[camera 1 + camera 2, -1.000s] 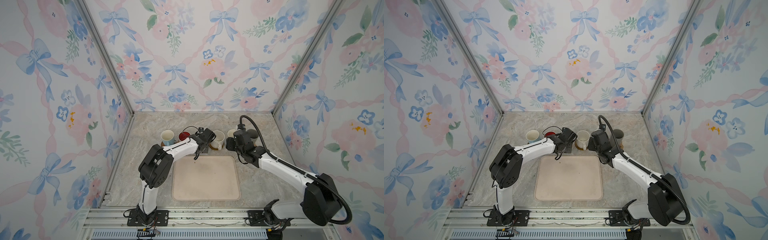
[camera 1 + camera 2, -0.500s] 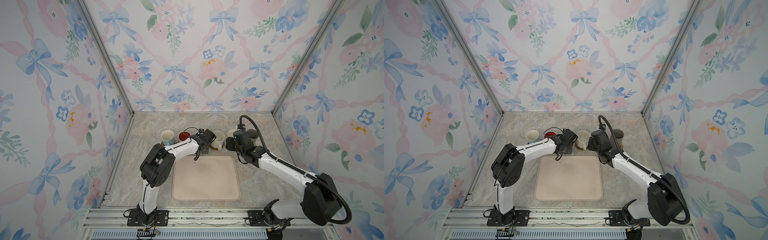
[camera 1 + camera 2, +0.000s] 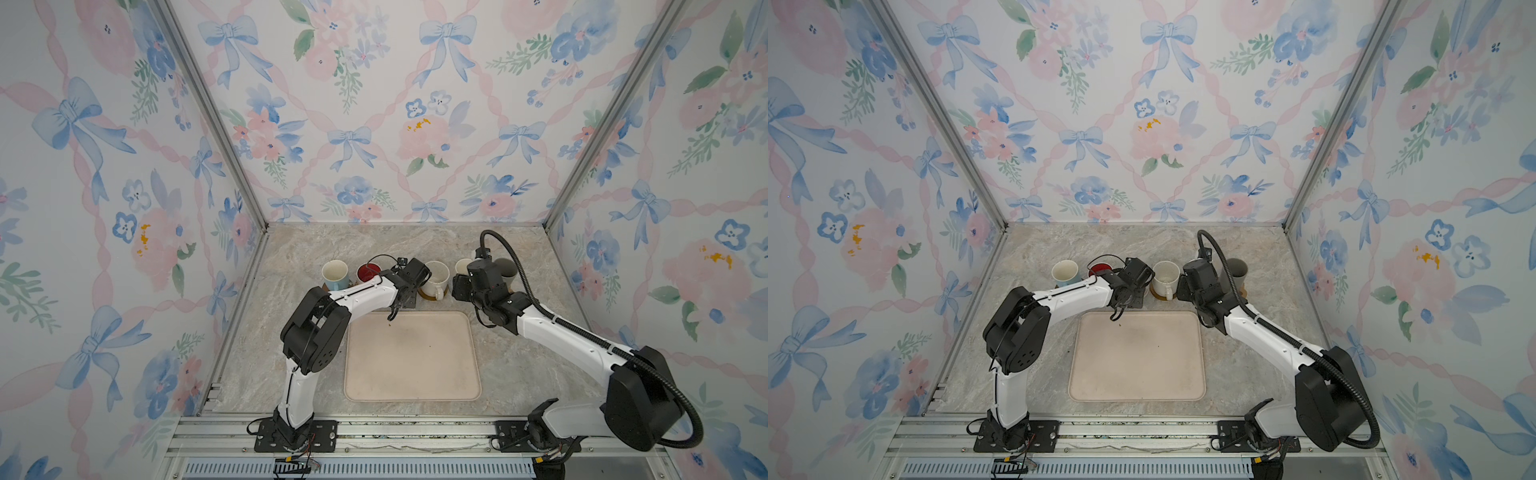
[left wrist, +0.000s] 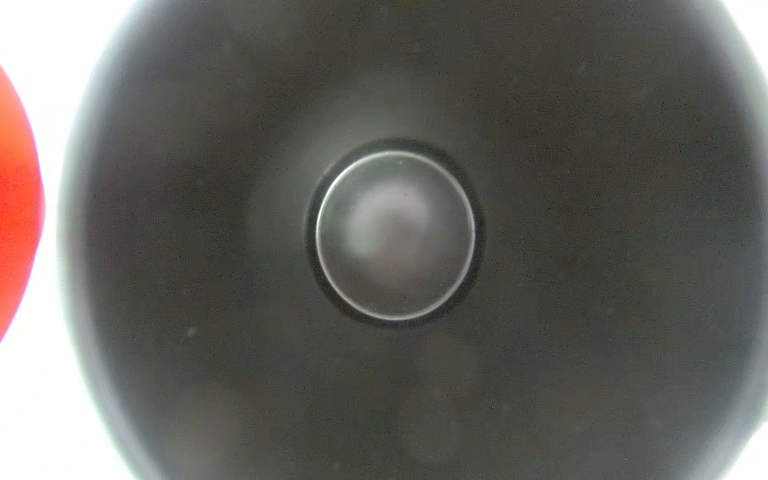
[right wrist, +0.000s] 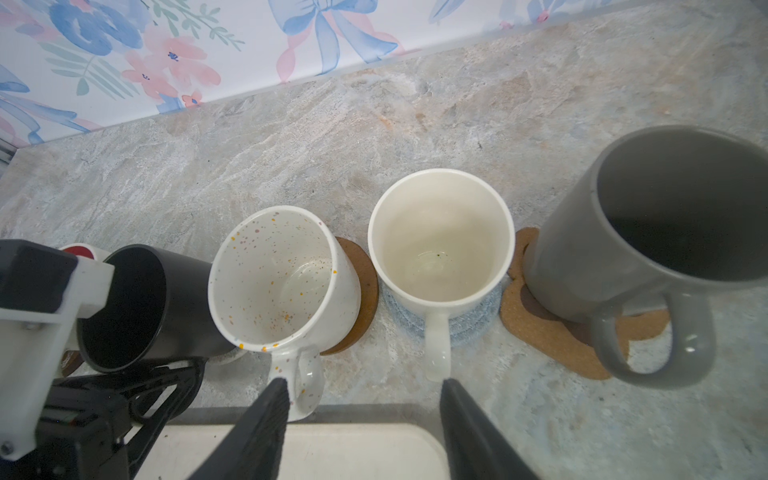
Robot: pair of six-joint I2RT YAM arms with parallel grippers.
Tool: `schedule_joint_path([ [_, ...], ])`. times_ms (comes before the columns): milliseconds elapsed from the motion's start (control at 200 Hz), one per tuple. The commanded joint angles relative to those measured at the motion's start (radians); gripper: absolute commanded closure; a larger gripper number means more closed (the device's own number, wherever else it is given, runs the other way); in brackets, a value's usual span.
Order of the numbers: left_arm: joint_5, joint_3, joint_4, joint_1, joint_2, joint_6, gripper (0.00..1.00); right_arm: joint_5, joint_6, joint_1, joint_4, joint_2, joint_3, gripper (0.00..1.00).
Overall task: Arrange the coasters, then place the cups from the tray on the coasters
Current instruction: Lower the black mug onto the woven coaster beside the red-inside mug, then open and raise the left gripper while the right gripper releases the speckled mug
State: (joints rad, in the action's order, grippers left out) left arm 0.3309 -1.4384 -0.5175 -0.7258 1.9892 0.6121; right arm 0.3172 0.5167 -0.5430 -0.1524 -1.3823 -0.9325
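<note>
In both top views the tray (image 3: 411, 374) (image 3: 1138, 361) lies bare in the lower middle of the frame, its long axis running left to right on the bench (image 3: 332, 245). Just above its upper edge the mugs stand upright in a row, mouths up. From frame left they are the light blue mug (image 3: 335, 274), the red-lined mug (image 3: 368, 272), the black mug (image 5: 137, 307) under the left arm, the speckled mug (image 3: 436, 276), the cream mug (image 5: 440, 241) and the grey mug (image 3: 505, 268).

The right wrist view shows the speckled mug on a brown disc coaster (image 5: 361, 291), the cream mug on a blue-grey woven coaster (image 5: 478, 320) and the grey mug on a paw-shaped coaster (image 5: 552, 332). All three handles point towards the tray.

The left fingers (image 5: 166, 376) are pressed close together on the black mug's tray side, apparently pinching its handle, which is hidden. The left wrist view looks straight down into that mug.

The right fingers (image 5: 266, 419) are spread and hold nothing. They hover over the tray's far rim, near the speckled and cream handles.
</note>
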Motion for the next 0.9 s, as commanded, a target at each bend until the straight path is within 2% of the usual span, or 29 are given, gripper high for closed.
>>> schedule_joint_path([
  [0,0.014,-0.038,0.041,0.008,0.009,-0.015,0.9,-0.007,0.009,0.009,0.013,-0.002,-0.002,0.39],
  [160,0.001,-0.036,0.041,0.008,0.004,-0.017,0.81,-0.007,0.009,0.011,0.014,0.0,-0.002,0.39],
  [255,-0.002,-0.032,0.041,0.006,-0.003,-0.024,0.71,-0.007,0.011,0.011,0.013,0.0,-0.003,0.39],
  [475,0.0,-0.022,0.043,0.005,-0.03,-0.028,0.64,-0.01,0.008,0.011,0.015,0.005,0.0,0.38],
  [615,0.003,-0.02,0.043,-0.001,-0.055,-0.031,0.55,-0.009,0.006,0.011,0.013,0.012,0.003,0.37],
  [710,0.041,-0.018,0.045,-0.012,-0.074,-0.034,0.52,-0.009,0.002,0.009,0.028,0.027,0.011,0.35],
  [895,0.122,-0.013,0.046,-0.038,-0.115,-0.053,0.4,-0.039,-0.009,0.002,0.171,0.115,0.098,0.31],
])
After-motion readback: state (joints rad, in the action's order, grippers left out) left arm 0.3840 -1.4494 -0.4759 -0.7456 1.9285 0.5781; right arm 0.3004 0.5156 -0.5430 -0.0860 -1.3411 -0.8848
